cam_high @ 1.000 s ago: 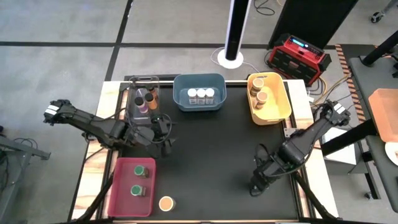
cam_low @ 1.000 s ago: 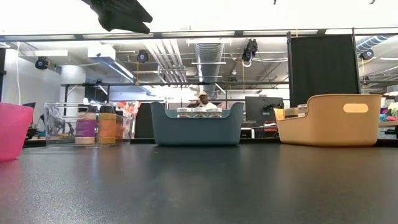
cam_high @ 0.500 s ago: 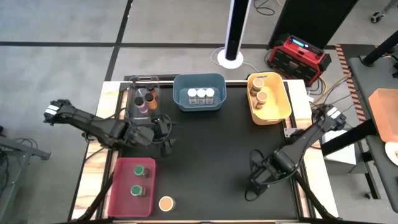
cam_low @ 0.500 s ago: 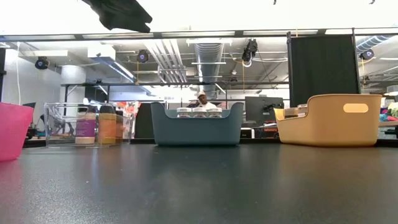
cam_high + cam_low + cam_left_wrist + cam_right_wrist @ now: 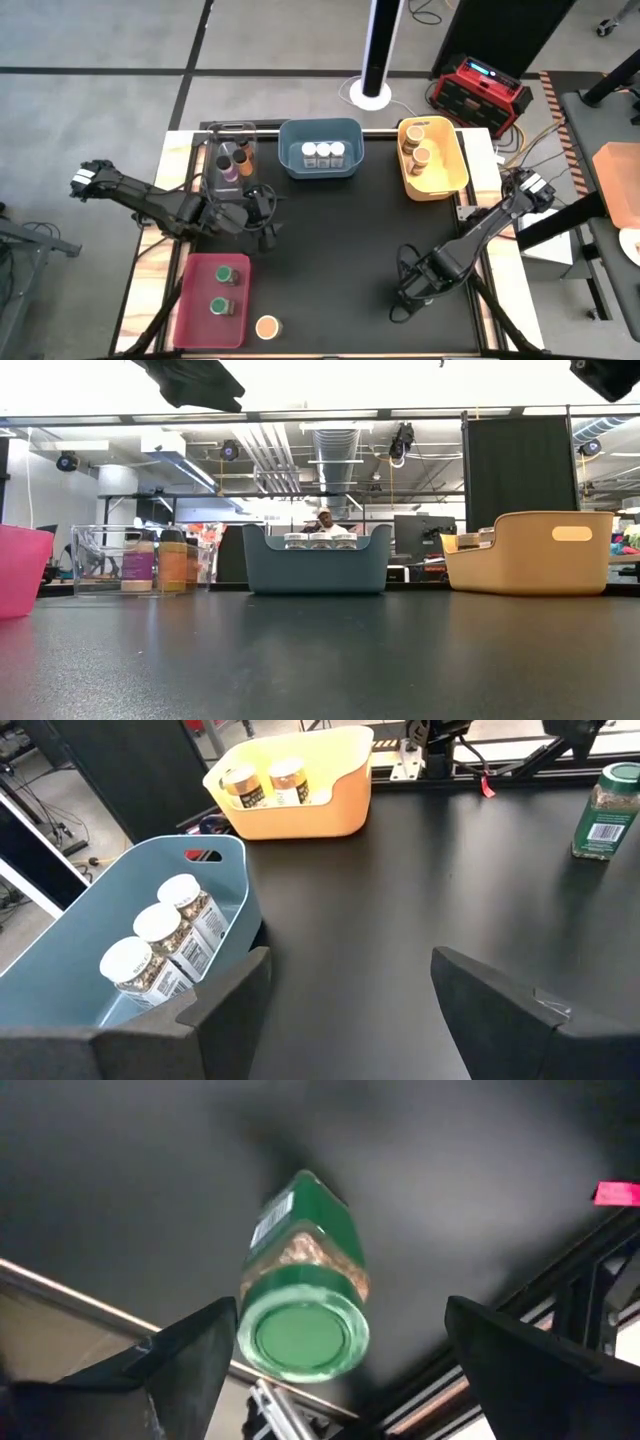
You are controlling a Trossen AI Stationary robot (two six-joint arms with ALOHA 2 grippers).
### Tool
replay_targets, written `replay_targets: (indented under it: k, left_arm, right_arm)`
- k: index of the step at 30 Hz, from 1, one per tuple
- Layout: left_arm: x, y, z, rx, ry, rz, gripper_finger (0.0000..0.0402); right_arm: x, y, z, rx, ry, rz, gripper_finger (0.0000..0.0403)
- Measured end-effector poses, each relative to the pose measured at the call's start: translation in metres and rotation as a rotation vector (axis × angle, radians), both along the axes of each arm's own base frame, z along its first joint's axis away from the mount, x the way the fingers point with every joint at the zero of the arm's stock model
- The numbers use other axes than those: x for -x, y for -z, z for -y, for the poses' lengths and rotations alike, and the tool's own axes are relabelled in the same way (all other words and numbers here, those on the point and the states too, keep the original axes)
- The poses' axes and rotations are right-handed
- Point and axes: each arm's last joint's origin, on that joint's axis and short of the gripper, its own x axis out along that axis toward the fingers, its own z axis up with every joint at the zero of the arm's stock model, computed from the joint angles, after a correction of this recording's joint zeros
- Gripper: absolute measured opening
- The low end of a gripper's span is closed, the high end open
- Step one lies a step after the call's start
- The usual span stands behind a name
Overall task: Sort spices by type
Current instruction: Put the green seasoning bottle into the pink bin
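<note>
Your green-lidded spice jar (image 5: 303, 1288) stands upright on the black table (image 5: 340, 250) near its right front edge, directly below the right gripper (image 5: 408, 299); that gripper's fingers (image 5: 180, 1360) are spread wide either side of the jar and hold nothing. Your left gripper (image 5: 268, 213) hangs over the table beside the clear bin (image 5: 212, 170), fingers wide and empty. Three white-lidded jars (image 5: 323, 152) sit in the blue bin (image 5: 290, 150); tan-lidded ones (image 5: 417, 146) in the yellow bin (image 5: 450, 165); two green-lidded jars (image 5: 223, 290) in the red bin (image 5: 195, 300); a tan-lidded jar (image 5: 266, 327) stands just beside it.
</note>
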Motion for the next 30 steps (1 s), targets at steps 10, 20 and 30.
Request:
replay_targets:
  k: [10,20,30]
  left_arm:
    - [0.000,0.000,0.000,0.004,-0.001,0.007,0.0261]
    - [0.000,0.000,0.000,0.008,-0.003,0.009,0.0261]
    - [0.000,0.000,0.000,0.023,-0.011,0.015,0.0261]
  right_arm:
    - [0.000,0.038,0.000,-0.045,0.007,0.060,0.0325]
    - [0.006,0.052,0.005,-0.019,0.095,0.019,0.0238]
    - [0.005,0.052,0.005,-0.006,0.095,0.038,0.0154]
